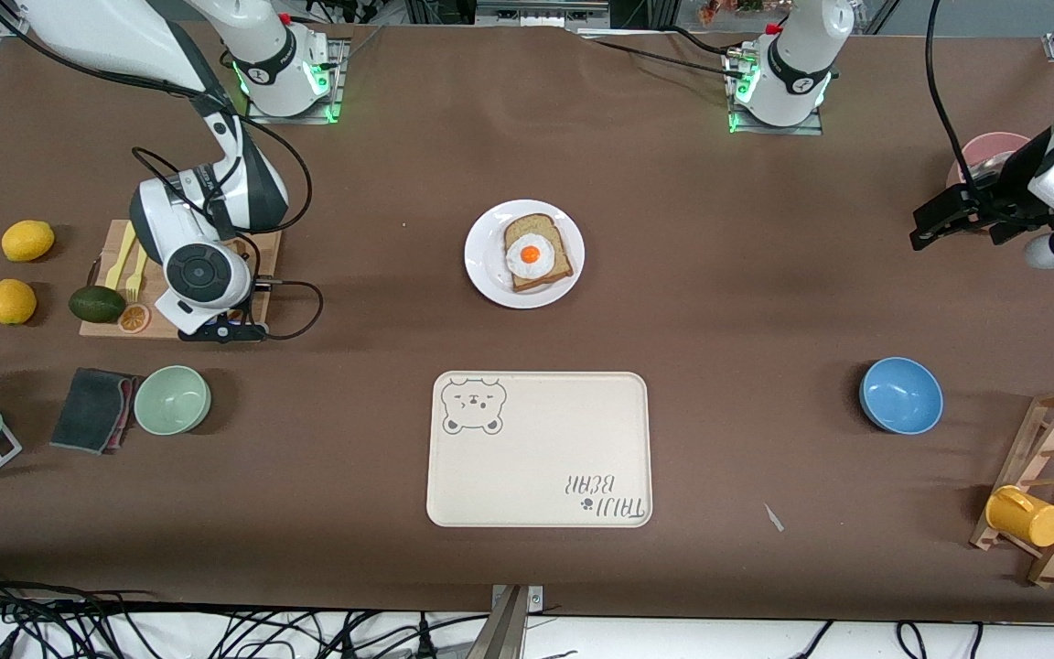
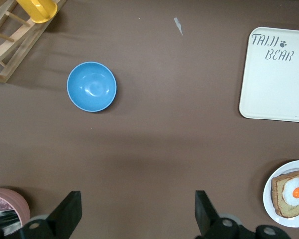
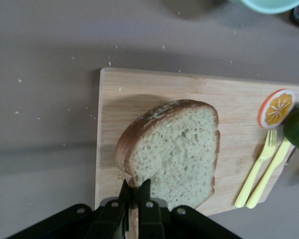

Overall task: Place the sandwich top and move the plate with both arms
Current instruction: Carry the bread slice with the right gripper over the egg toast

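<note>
- Pinched shut on the crust edge of the sandwich top (image 3: 172, 152), the right gripper (image 3: 134, 199) is down at the cutting board (image 3: 154, 84) toward the right arm's end of the table.
- Left gripper (image 2: 134, 214), jaws spread wide and empty, waits over bare table near the blue bowl (image 1: 900, 394).
- Lift straight up (thin pinch, so slowly), then carry to the plate (image 1: 483, 265) mid-table, squaring it over the egg slice (image 1: 538, 253).
- Yellow fork (image 3: 256, 174), orange slice (image 3: 276, 107) and avocado (image 1: 97, 304) crowd the board; the tray (image 1: 536, 458) lies nearer the front camera than the plate.

Two lemons (image 1: 27, 240), two bowls (image 1: 171, 399), two bread slices (image 3: 172, 149), one plate (image 1: 483, 265), one tray (image 1: 539, 448), one fork, one knife, two arms (image 1: 207, 229)
</note>
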`<state>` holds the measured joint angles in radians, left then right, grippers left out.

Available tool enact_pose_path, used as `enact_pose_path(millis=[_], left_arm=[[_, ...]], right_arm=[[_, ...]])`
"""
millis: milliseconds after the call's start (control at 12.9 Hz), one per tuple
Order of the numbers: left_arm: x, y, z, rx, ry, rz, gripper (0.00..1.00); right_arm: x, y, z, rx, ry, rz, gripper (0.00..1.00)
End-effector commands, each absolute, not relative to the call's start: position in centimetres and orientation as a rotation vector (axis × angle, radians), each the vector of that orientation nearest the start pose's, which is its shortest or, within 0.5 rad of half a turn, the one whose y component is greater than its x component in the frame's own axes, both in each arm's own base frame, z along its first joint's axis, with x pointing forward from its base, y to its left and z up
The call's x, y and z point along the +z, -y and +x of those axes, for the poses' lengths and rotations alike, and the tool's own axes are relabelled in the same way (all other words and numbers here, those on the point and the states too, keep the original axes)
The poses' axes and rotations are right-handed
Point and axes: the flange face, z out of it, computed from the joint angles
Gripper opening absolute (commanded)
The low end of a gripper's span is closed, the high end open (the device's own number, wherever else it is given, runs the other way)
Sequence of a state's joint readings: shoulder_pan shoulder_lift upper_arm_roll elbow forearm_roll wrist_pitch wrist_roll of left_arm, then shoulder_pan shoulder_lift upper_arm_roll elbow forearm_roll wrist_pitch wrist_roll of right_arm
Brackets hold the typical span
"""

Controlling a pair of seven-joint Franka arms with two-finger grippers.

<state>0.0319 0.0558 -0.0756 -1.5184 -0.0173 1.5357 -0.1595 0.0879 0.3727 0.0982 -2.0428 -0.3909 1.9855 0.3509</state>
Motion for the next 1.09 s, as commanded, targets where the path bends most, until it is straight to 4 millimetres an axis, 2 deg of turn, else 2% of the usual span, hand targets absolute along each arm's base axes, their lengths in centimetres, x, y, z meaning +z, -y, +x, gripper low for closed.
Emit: enact_pose_path(millis=[0,156,233,389,467,544,622,700,778,855,1011], left_arm=[[61.9,-0.1,56.7,0.080,0.212,-3.121,1.00],[61.7,-1.4,56.8,0.087,0.245,-3.119,1.00],[61.7,-1.7,56.8,0.087,0.257,-3.116,1.00],[61.6,-2.2,56.8,0.090,0.272,-3.115,1.00],[61.6,-2.1,56.8,0.090,0.269,-3.115,1.00],[61.5,-2.1,56.8,0.092,0.269,-3.117,1.00],[61.3,-2.0,56.9,0.099,0.267,-3.115,1.00],[60.9,-1.9,57.0,0.111,0.267,-3.115,1.00],[60.9,-1.8,57.0,0.111,0.264,-3.115,1.00],[60.9,-1.8,57.0,0.109,0.283,-3.115,1.00],[60.9,-1.8,57.0,0.108,0.316,-3.109,1.00]], right_arm=[[25.0,-10.0,55.8,0.649,0.149,-3.504,0.00],[26.9,-11.2,56.6,0.651,0.134,-3.514,0.00],[27.4,-12.8,56.7,0.621,0.167,-3.509,0.00],[30.5,-18.3,57.3,0.510,0.200,-3.456,0.00],[31.9,-20.4,57.3,0.490,0.172,-3.449,0.00],[33.3,-23.7,56.5,0.499,0.175,-3.432,0.00],[34.6,-28.6,54.7,0.495,0.214,-3.417,0.00],[35.1,-31.9,53.3,0.471,0.241,-3.422,0.00],[35.8,-34.2,52.7,0.432,0.222,-3.419,0.00],[35.5,-36.2,52.3,0.427,0.198,-3.406,0.00],[35.2,-41.5,51.8,0.392,0.148,-3.364,0.00]])
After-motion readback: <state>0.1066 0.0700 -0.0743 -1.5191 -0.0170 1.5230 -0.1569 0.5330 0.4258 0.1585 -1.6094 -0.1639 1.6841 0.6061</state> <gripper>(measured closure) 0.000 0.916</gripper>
